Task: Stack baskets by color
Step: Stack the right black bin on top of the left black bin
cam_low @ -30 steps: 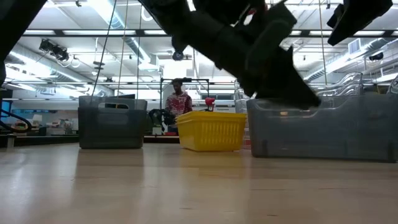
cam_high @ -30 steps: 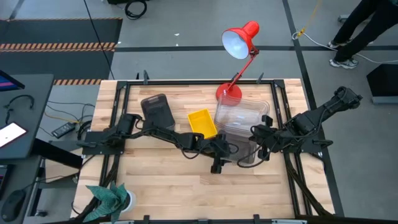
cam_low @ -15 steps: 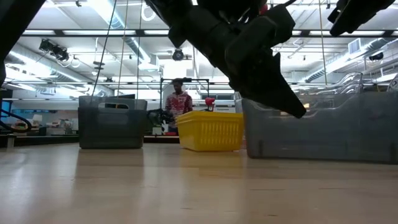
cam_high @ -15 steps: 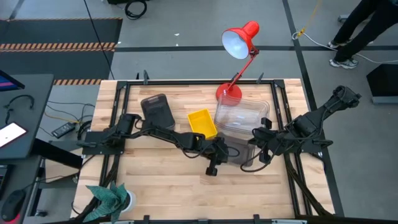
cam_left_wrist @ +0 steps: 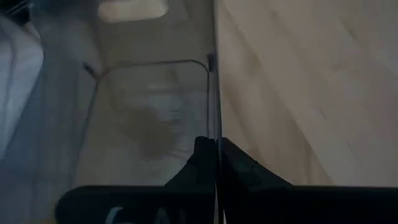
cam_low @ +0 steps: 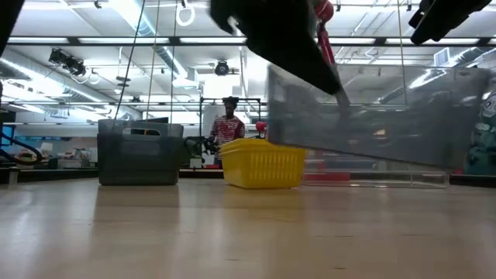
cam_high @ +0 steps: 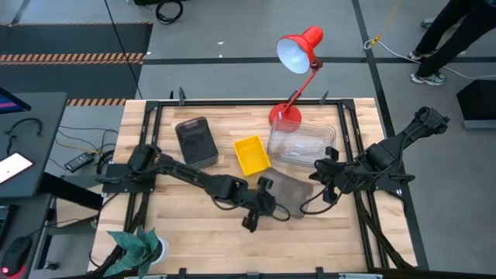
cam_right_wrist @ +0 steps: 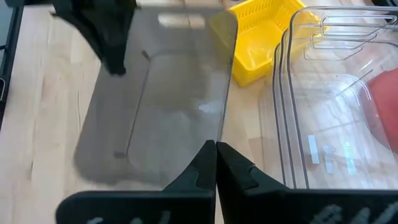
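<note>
A smoky grey basket (cam_high: 293, 194) hangs tilted above the table's middle, with my left gripper (cam_high: 269, 203) shut on it. A second grey basket (cam_high: 195, 140) rests on its base at the far left. A small yellow basket (cam_high: 252, 155) sits on its base beside the nested clear baskets (cam_high: 304, 142). My right gripper (cam_high: 315, 184) hangs shut over the held basket's right end and appears clear of it. My left gripper pinches the held basket's wall at its rim (cam_left_wrist: 215, 115), on the long side toward the table's near edge, with one finger inside and one outside. The fingers slant down from the near left. The basket is lifted clear of the table (cam_low: 372, 116) and tipped.
A red desk lamp (cam_high: 298, 53) stands at the far edge behind the clear baskets. A teal plant-like thing (cam_high: 136, 244) sits at the near left corner. Bare wood (cam_high: 232, 244) lies along the near side. A person (cam_low: 225, 124) stands in the room beyond.
My left gripper has taken hold of the grey basket's wall, then risen and drawn back toward the table's near left. The basket has come off the table, moved away from the clear baskets and tipped. My right gripper has kept still.
</note>
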